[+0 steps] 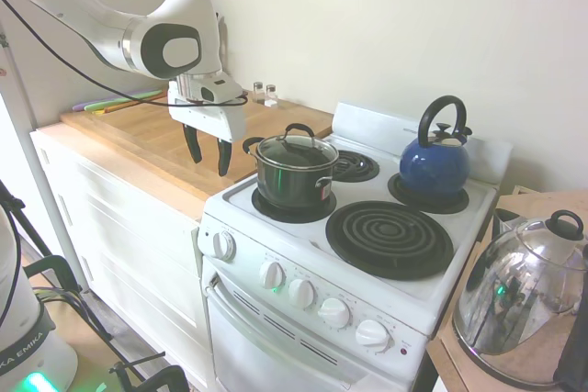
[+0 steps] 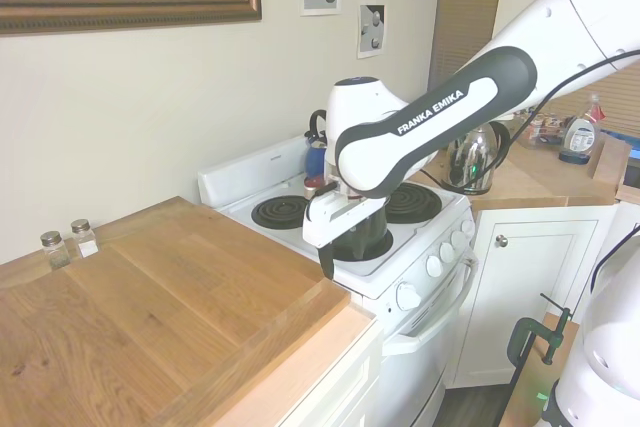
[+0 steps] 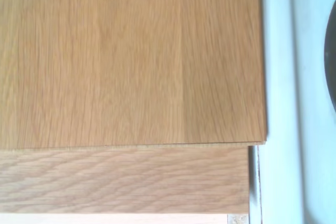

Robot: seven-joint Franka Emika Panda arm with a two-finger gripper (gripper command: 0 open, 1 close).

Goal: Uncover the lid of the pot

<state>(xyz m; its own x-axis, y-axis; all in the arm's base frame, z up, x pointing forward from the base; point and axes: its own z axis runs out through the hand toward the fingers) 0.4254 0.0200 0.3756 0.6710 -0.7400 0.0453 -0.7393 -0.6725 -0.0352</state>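
Observation:
The small dark pot stands on the stove's front left burner, its glass lid with the black arched handle sitting on it. My gripper hangs open and empty over the wooden counter edge, just left of the pot and apart from it. In the second exterior view the arm hides most of the pot; one dark finger points down at the counter's corner. The wrist view holds only the wooden counter, the white stove edge and a bit of a dark curved rim.
A blue kettle sits on the back right burner. A shiny steel kettle stands on the right counter. Two small shakers stand at the wall behind the counter. The large front right burner is bare.

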